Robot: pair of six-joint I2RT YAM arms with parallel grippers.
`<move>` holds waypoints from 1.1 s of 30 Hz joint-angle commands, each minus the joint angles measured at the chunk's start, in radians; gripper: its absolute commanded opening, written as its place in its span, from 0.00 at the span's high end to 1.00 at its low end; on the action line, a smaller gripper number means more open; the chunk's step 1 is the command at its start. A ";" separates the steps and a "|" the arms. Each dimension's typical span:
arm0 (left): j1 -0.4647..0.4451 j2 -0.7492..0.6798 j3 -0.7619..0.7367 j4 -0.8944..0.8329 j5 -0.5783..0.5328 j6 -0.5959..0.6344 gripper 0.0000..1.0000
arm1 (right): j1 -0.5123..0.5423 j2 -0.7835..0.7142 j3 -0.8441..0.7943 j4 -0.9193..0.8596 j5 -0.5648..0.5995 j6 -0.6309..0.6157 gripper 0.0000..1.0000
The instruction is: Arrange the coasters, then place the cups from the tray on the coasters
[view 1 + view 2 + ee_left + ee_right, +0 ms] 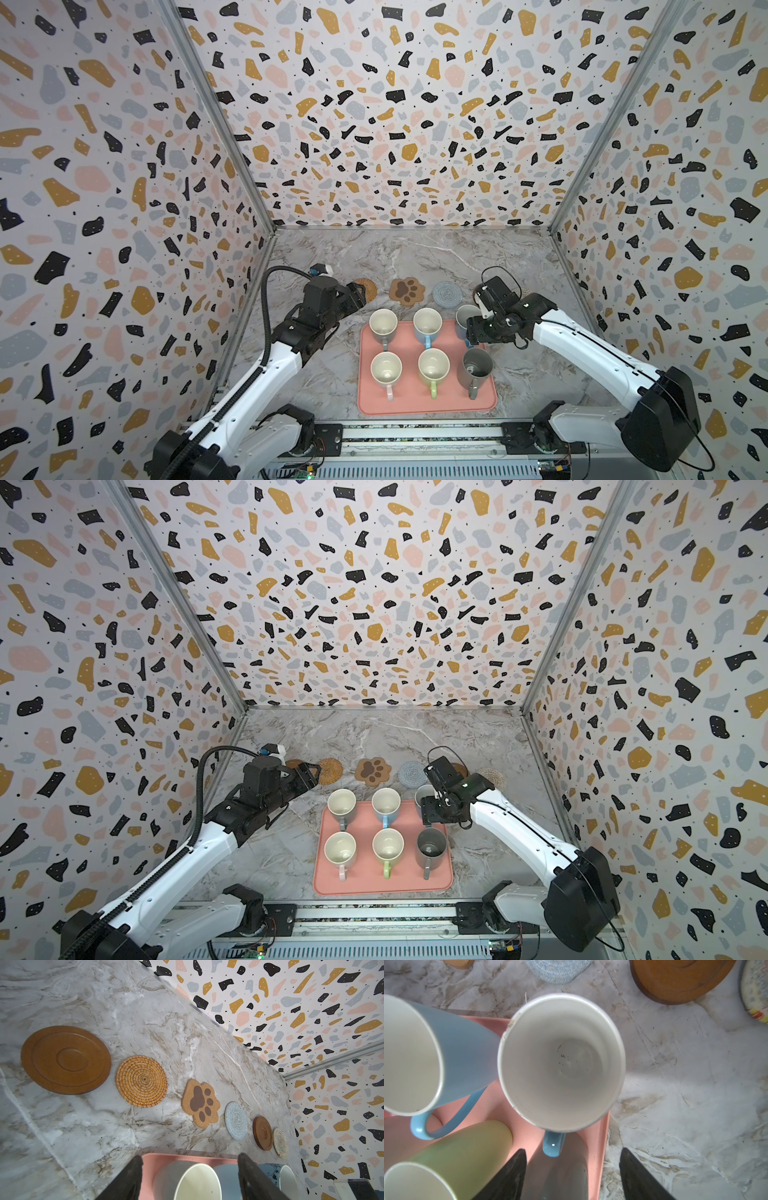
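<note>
Terrazzo-print walls close in a marbled desk (pixel 332 374). Above the far right corner of the tray (pixel 415 405) hangs the right claw (pixel 572 1157), jaws apart and gripping nothing. The blue handle (pixel 552 1145) of a light blue mug (pixel 560 1059) lies just ahead of its fingertips, and the dark grey mug (pixel 558 1174) stands directly below. Next to these are the second light blue mug (pixel 467 1047) and the light green mug (pixel 463 1147).

The left claw (pixel 190 1159) is likewise spread and empty. It is held over the desk off the tray's far left corner, facing the grey-beige mug (pixel 195 1180).

All six mugs, the pink mug (pixel 386 370) included, sit upright on the tray in two rows of three. Beyond the tray's far edge the coasters lie in a line on the desk:
- a brown disc (pixel 65 1059)
- the rattan round (pixel 141 1081)
- the paw-print mat (pixel 200 1104)
- the grey-blue crochet round (pixel 236 1120)
- a second brown disc (pixel 262 1133)
- the cream woven round (pixel 280 1142), just beside that disc
</note>
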 commanded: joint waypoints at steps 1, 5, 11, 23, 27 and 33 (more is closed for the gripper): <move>0.004 -0.019 -0.014 0.014 -0.011 -0.007 0.27 | 0.005 0.011 0.000 0.026 0.012 0.006 0.29; 0.005 -0.022 -0.014 0.016 -0.014 -0.009 0.27 | 0.013 0.043 -0.007 0.043 0.012 0.002 0.30; 0.005 -0.031 -0.020 0.026 -0.017 -0.018 0.27 | 0.019 0.064 -0.032 0.068 0.030 0.001 0.31; 0.006 -0.055 -0.037 0.020 -0.024 -0.026 0.27 | 0.018 0.092 -0.059 0.064 0.110 -0.009 0.33; 0.005 -0.058 -0.039 0.021 -0.024 -0.026 0.27 | 0.014 0.099 -0.055 0.057 0.127 -0.014 0.33; 0.005 -0.060 -0.039 0.020 -0.026 -0.027 0.26 | -0.003 0.093 -0.051 0.056 0.139 -0.028 0.36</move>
